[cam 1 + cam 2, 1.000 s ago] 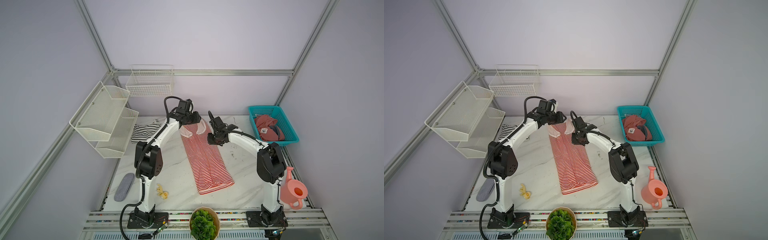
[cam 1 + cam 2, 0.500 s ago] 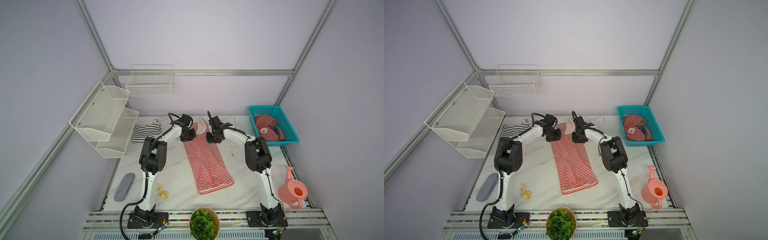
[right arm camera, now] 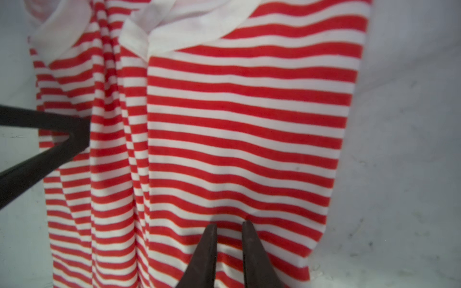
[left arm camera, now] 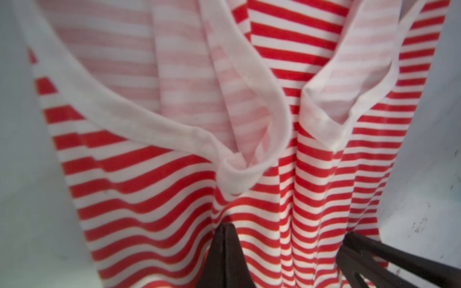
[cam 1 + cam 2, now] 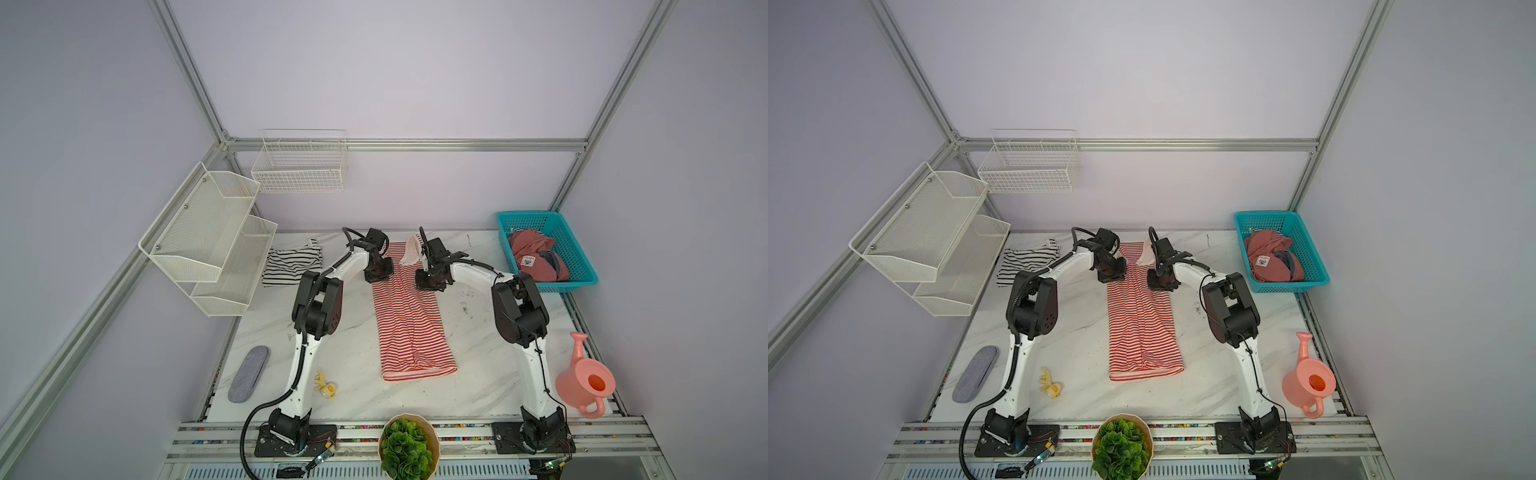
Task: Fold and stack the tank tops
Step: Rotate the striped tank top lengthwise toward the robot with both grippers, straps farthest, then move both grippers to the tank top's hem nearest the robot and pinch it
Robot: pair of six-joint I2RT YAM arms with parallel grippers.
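Striped red-and-white cotton occupied the middle of the counter: the red-and-white tank top lay lengthwise from far to near. Its two long sides were already folded in, so that it formed a narrow strip. The hem was at the near end. The white-trimmed arm and neck holes were at the far end.

**Progress**
- The black-and-white tank top lay at the far left of the counter as a compact bundle, well apart from the red strip. It appeared to be folded already, but the top views did not show how neatly.
- On the red-and-white tank top the lengthwise fold was complete. Straightening the strip was judged to be the step in hand.
- Stacking had not been done, since the two tops lay apart.
- A dusty-red garment sat in the teal basket at the far right and was no part of the task.

**Pincers**
- Left pincer: the jaws were fully closed into a single wedge on the cloth, well in from the left edge of the strip. The stripes puckered toward the tip, which indicated a pinch of fabric in hold.
- Right pincer: the jaws stood nearly closed at the far right edge of the strip. Only a narrow gap showed between the fingers, and striped cloth filled it. This was judged to be flat cloth under the tips, not a grip.
- In both top views the two pincers pointed down at opposite halves of the strip, just short of the arm holes.
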